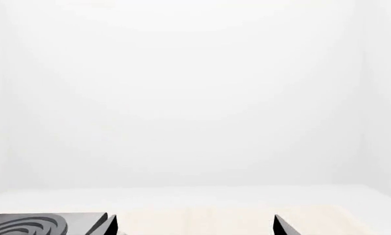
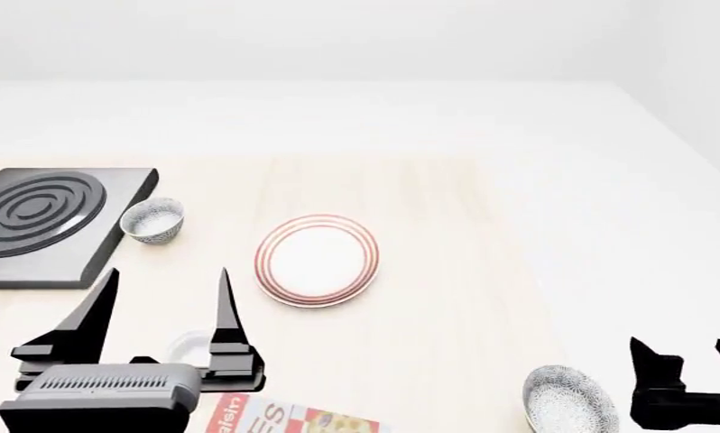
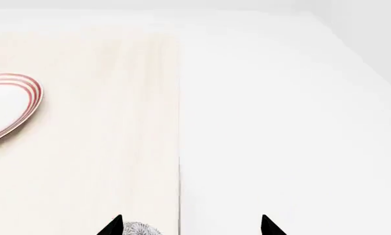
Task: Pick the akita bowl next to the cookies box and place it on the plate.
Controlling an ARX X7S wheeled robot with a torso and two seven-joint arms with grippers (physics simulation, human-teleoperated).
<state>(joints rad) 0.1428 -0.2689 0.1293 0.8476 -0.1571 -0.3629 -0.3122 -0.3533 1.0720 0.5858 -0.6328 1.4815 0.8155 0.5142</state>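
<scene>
Two akita bowls show in the head view. One akita bowl (image 2: 568,400) sits at the table's near right, to the right of the cookies box (image 2: 294,420), whose red-and-white top peeks in at the bottom edge. The other bowl (image 2: 153,219) stands by the black burner. The red-ringed plate (image 2: 318,259) lies mid-table. My right gripper (image 2: 687,354) hangs open just right of the near bowl, off the table's side. In the right wrist view that bowl (image 3: 140,229) peeks beside one finger of the open gripper (image 3: 190,225). My left gripper (image 2: 168,275) is open and holds nothing.
A black burner plate (image 2: 35,221) with concentric rings lies at the far left, also in the left wrist view (image 1: 32,225). A small plain white bowl (image 2: 194,345) sits below the left gripper's fingers. The table's right edge (image 3: 179,147) runs past the right gripper.
</scene>
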